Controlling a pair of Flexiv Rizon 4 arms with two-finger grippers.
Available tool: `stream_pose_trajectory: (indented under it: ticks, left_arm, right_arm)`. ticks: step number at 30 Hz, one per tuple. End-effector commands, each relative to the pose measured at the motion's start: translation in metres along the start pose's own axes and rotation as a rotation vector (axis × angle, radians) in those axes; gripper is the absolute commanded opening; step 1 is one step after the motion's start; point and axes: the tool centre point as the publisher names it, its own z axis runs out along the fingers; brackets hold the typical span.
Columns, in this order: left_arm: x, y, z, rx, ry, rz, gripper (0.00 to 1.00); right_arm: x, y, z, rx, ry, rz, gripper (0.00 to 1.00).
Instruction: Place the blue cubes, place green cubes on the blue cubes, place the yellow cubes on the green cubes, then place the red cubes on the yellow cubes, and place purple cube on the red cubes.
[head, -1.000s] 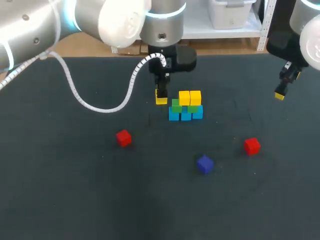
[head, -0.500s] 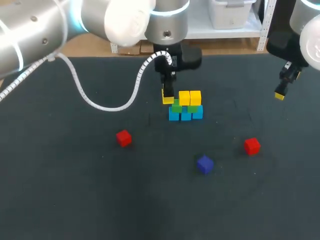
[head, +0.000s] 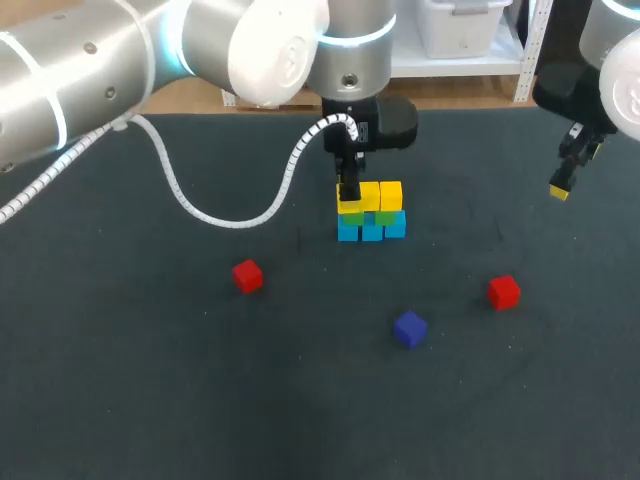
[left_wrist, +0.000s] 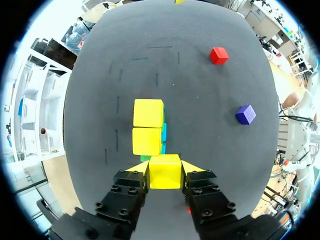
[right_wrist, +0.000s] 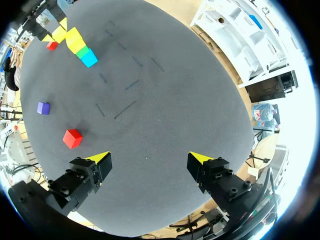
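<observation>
The stack stands mid-table: blue cubes at the bottom, green cubes on them, two yellow cubes on top. My left gripper is shut on a third yellow cube, held at the stack's left end over the left green cube. In the left wrist view that yellow cube sits between the fingers of the left gripper, with the two placed yellow cubes just ahead. Two red cubes and the purple cube lie loose. My right gripper hangs open and empty at the far right.
In the right wrist view the open right gripper is over bare mat, with one red cube and the purple cube ahead of it and the stack farther off. Dark mat covers the table.
My left gripper has carried the yellow cube to the right, from beside the stack to its left end over the green cube. The right arm has not moved.
</observation>
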Motion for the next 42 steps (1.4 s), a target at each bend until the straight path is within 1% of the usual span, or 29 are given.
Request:
stream_pose_trajectory:
  ticks: [1, 10, 19, 32, 42]
  left_arm:
    - [-0.004, 0.003, 0.001, -0.002, 0.011, 0.004, 0.00]
    - [-0.001, 0.009, 0.006, -0.005, 0.025, -0.005, 0.00]
    - [0.000, 0.014, 0.007, -0.008, 0.016, -0.016, 0.00]
    - [0.000, 0.019, 0.012, -0.018, 0.003, -0.004, 0.00]
    - [-0.001, 0.022, 0.017, -0.013, 0.011, 0.010, 0.00]
  right_arm:
    - [0.001, 0.000, 0.000, 0.000, -0.002, 0.000, 1.00]
    - [0.001, 0.000, 0.000, 0.000, -0.002, 0.000, 1.00]
    - [0.001, 0.000, 0.000, 0.000, -0.002, 0.000, 1.00]
    - [0.001, 0.000, 0.000, 0.000, -0.002, 0.000, 1.00]
    - [0.001, 0.000, 0.000, 0.000, -0.002, 0.000, 1.00]
